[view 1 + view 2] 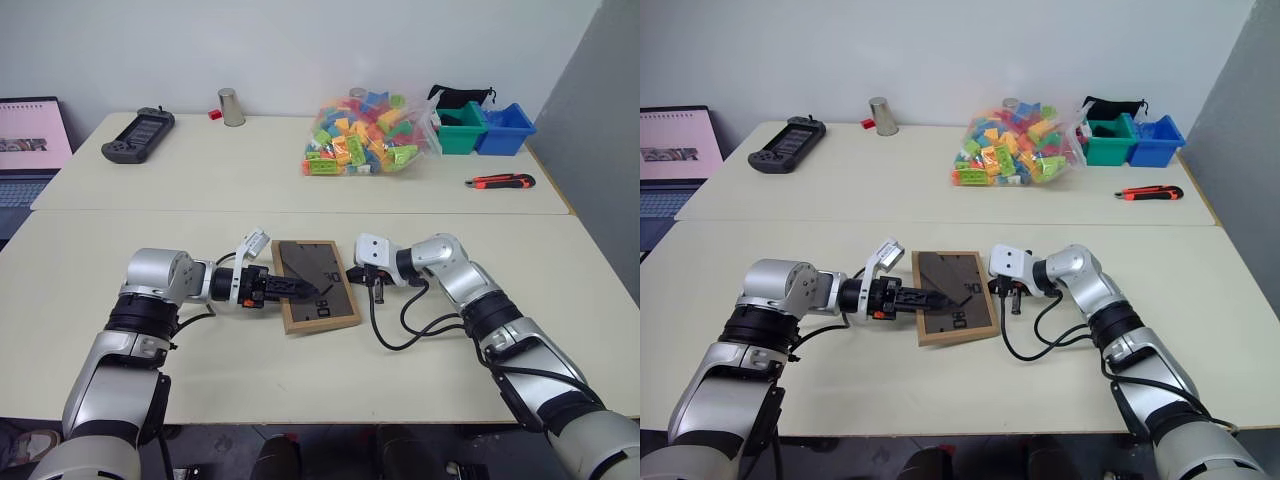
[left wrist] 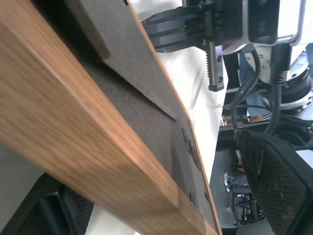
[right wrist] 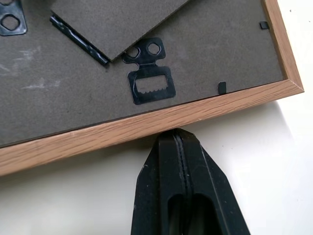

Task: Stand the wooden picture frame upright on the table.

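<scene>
currently the wooden picture frame (image 1: 318, 285) lies flat, back panel up, on the near part of the bench (image 1: 120, 330), between my two arms. the dark back panel shows a stand flap (image 1: 300, 262), a black sawtooth hanger (image 3: 149, 84) and a second hanger near the frame's near edge. my left claw (image 1: 300, 289) is released, jaws standing wide; its black fingers reach in from the frame's left edge and lie over the back panel, with one finger running under the wood rail in the left wrist view. my right claw (image 3: 180, 142) is clenched, gripping nothing; its joined tips press against the outer edge of the frame's right rail. at the far side of the bench sit a black handheld console (image 1: 138, 135), a metal cup (image 1: 231, 106), a bag of coloured blocks (image 1: 368, 135), a green bin (image 1: 460, 128), a blue bin (image 1: 505, 128) and a utility knife (image 1: 499, 181).
</scene>
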Controlling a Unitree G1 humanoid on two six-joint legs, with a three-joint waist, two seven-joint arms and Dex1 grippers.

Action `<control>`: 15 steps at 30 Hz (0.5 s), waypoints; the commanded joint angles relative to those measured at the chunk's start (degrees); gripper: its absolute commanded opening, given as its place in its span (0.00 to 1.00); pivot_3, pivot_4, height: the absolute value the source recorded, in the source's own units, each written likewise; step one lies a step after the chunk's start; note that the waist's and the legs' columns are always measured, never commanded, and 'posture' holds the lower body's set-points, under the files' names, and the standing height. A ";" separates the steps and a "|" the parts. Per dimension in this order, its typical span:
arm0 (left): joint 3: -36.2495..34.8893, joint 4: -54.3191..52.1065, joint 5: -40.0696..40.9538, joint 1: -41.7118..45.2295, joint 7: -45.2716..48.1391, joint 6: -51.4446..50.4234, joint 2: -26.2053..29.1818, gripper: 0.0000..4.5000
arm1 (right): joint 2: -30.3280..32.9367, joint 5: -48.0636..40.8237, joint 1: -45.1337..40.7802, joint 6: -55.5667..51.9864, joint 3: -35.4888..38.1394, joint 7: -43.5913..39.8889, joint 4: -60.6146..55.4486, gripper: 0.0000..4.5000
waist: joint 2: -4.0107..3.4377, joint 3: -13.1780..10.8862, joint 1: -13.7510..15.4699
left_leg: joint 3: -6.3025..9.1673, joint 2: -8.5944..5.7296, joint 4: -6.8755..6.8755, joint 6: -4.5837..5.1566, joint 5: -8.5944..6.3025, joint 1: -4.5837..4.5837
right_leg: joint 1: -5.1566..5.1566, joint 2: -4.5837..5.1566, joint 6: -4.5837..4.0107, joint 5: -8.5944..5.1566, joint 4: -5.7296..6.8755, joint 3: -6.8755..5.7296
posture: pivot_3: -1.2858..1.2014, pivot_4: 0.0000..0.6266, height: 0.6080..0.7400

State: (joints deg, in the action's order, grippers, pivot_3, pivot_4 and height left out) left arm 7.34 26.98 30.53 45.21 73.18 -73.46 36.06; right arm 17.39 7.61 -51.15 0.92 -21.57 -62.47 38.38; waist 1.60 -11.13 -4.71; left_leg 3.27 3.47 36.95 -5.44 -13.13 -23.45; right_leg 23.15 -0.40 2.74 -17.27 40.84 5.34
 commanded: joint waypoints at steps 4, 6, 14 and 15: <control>-1.86 -3.13 2.28 -0.46 -0.03 -0.13 1.02 0.74 | -0.01 -0.63 -0.76 0.46 1.13 0.13 -0.41 0.00 | 0.00 0.00 -0.06 | 0.00 0.00 0.00 0.00 0.00 0.00 | 0.00 0.00 0.00 0.00 0.00 0.00 | 0.52 0.24 1.00; -1.88 -3.45 2.46 -0.70 -0.16 -0.01 1.11 0.63 | -0.06 -0.59 -0.82 0.57 1.10 0.19 -0.27 0.00 | 0.00 0.00 -0.07 | 0.00 0.00 0.00 0.00 0.00 0.00 | 0.00 0.00 0.00 0.00 0.00 0.00 | 0.52 0.24 1.00; -2.45 -3.83 2.81 -1.26 -0.87 0.32 0.79 0.30 | -0.10 -0.84 -0.82 0.32 1.30 0.21 -0.33 0.00 | 0.00 0.00 -0.07 | 0.00 0.00 0.00 0.00 0.00 0.00 | 0.00 0.00 -0.01 0.00 0.00 0.00 | 0.52 0.24 1.00; -2.53 -3.82 3.00 -1.28 -1.09 0.34 0.72 0.29 | -0.04 -0.93 -0.78 0.24 1.37 0.14 -0.44 0.00 | 0.00 0.00 -0.07 | 0.00 0.00 0.00 0.00 0.00 0.00 | 0.00 0.00 -0.01 0.00 0.00 0.00 | 0.52 0.24 1.00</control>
State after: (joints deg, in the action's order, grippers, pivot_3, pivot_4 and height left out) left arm 6.37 24.63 32.72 43.83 72.63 -73.43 36.35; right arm 17.36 7.50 -51.15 0.89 -21.51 -62.39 38.49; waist 1.60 -11.13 -4.78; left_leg 3.27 3.47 36.95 -5.44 -13.13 -23.45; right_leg 23.16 -0.41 2.73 -17.27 40.84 5.34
